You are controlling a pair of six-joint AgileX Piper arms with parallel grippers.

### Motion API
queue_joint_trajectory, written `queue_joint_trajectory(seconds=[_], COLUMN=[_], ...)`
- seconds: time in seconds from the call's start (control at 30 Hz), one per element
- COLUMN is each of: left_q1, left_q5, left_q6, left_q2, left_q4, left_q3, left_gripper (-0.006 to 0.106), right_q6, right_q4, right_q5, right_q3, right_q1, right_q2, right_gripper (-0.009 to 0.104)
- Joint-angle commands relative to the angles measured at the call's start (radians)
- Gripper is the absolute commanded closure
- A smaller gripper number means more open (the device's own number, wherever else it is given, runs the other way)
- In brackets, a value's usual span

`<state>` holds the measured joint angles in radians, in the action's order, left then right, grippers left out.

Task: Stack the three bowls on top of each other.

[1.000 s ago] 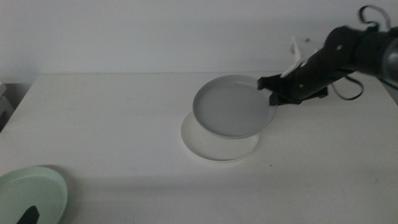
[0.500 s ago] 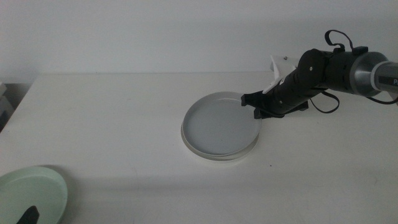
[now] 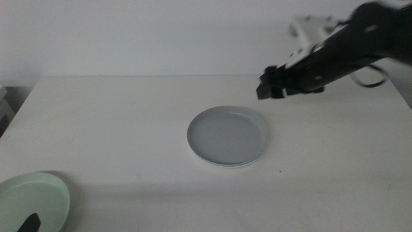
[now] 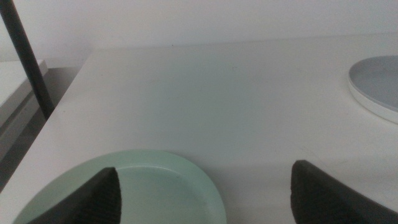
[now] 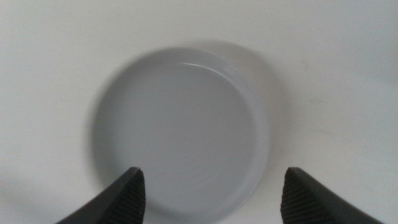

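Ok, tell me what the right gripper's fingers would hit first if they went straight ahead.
Most likely the grey bowl: it fills the right wrist view between the open fingers of the right gripper, which hangs above and behind it. It sits nested in the white bowl. Depth is unclear.

Middle view high, forward-down; both wrist views share grey bowl.

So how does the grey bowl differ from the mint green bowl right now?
The grey bowl sits mid-table, stacked on the white bowl; the mint green bowl lies alone at the near left corner. The right gripper is raised beyond the grey one, jaws open; the left gripper hovers above the green one. Both are shallow and upright.
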<state>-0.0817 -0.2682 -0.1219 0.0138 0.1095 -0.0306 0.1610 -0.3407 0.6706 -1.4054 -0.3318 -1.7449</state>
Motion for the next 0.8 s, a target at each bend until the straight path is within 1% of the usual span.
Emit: queue_joint_trajectory(seconds=[0.0, 0.07, 0.13, 0.23, 0.33, 0.4, 0.43, 0.47, 0.6, 0.77], left_q1=[0.001, 0.001, 0.001, 0.001, 0.001, 0.001, 0.001, 0.001, 0.001, 0.001], left_q5=[0.07, 0.07, 0.07, 0.07, 0.07, 0.07, 0.07, 0.07, 0.07, 0.07], left_q6=[-0.012, -0.012, -0.012, -0.012, -0.012, -0.012, -0.012, -0.012, -0.012, -0.012], left_q2=[0.013, 0.013, 0.013, 0.013, 0.013, 0.013, 0.013, 0.013, 0.013, 0.013], left_q4=[0.001, 0.001, 0.001, 0.001, 0.001, 0.001, 0.001, 0.001, 0.001, 0.001], left_q3=[0.005, 0.005, 0.005, 0.005, 0.005, 0.005, 0.005, 0.005, 0.005, 0.005], left_gripper=[0.003, 0.003, 0.003, 0.003, 0.003, 0.003, 0.003, 0.003, 0.003, 0.003], right_q6=[0.089, 0.146, 0.221, 0.305, 0.318, 0.318, 0.314, 0.305, 0.309, 0.361], right_q4=[-0.083, -0.147, -0.194, -0.231, -0.241, -0.242, -0.242, -0.242, -0.242, -0.242], right_q5=[-0.013, -0.062, -0.109, -0.166, -0.181, -0.185, -0.181, -0.161, -0.158, -0.177], right_q3=[0.061, 0.18, 0.29, 0.442, 0.536, 0.568, 0.579, 0.579, 0.579, 0.579], right_q1=[-0.004, -0.004, -0.004, -0.004, -0.004, -0.004, -0.002, -0.002, -0.002, -0.002], right_q2=[0.19, 0.333, 0.47, 0.68, 0.871, 0.953, 1.05, 1.05, 1.021, 1.025], right_gripper=[0.039, 0.039, 0.039, 0.039, 0.039, 0.039, 0.039, 0.039, 0.039, 0.039])
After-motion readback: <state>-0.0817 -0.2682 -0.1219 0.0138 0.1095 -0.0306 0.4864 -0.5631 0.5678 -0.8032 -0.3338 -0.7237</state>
